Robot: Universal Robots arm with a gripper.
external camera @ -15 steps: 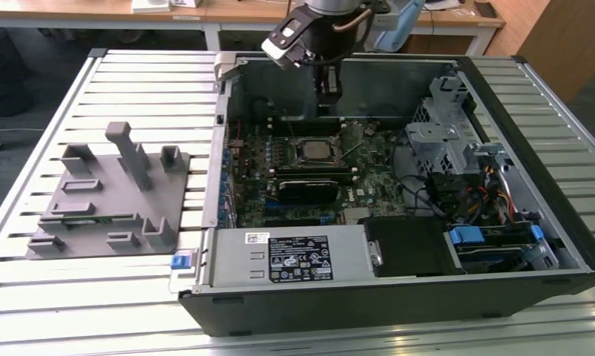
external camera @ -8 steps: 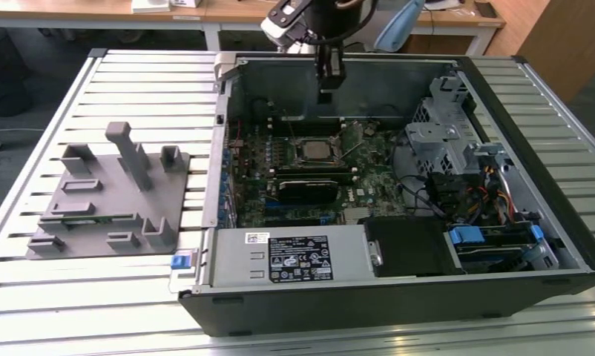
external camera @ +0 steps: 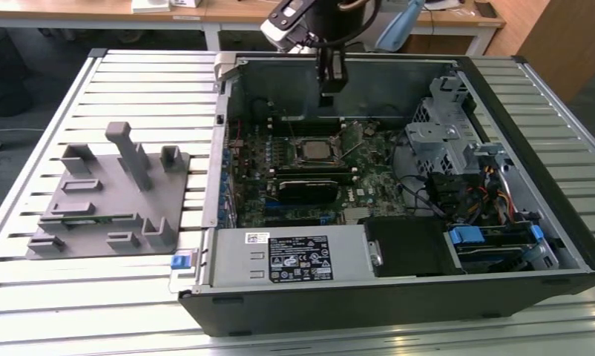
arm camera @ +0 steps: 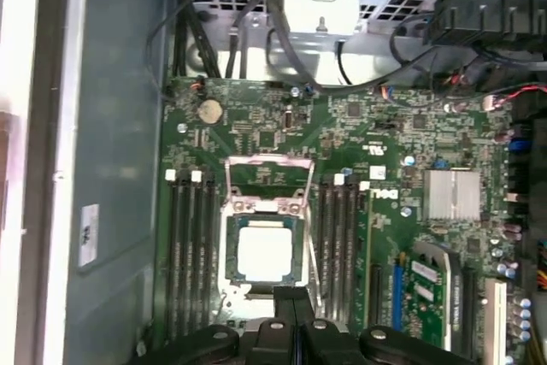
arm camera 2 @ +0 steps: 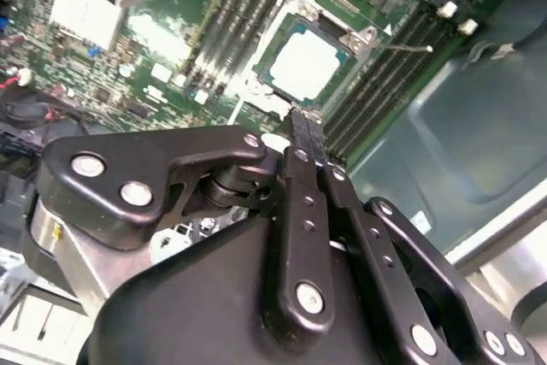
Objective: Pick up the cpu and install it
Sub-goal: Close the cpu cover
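Note:
The cpu (external camera: 312,152) is a small silvery square lying flat in the black socket frame on the green motherboard (external camera: 367,174), inside the open computer case (external camera: 575,252). It also shows in both wrist views (arm camera 2: 306,63) (arm camera: 265,250), with the metal bracket (arm camera: 267,175) swung open beside it. My gripper (external camera: 332,83) hangs above the board near the case's far wall, apart from the chip. Its black fingers are pressed together with nothing between them, and the tips (arm camera 2: 305,130) (arm camera: 293,295) stand just off one edge of the socket.
A grey plastic tray with upright posts (external camera: 110,196) lies on the slatted table at the exterior view's left. Inside the case are a metal drive cage (external camera: 446,133), a power supply (external camera: 288,256), memory slots (arm camera: 188,254) flanking the socket, a heat sink (arm camera: 453,194) and cables (arm camera: 256,32).

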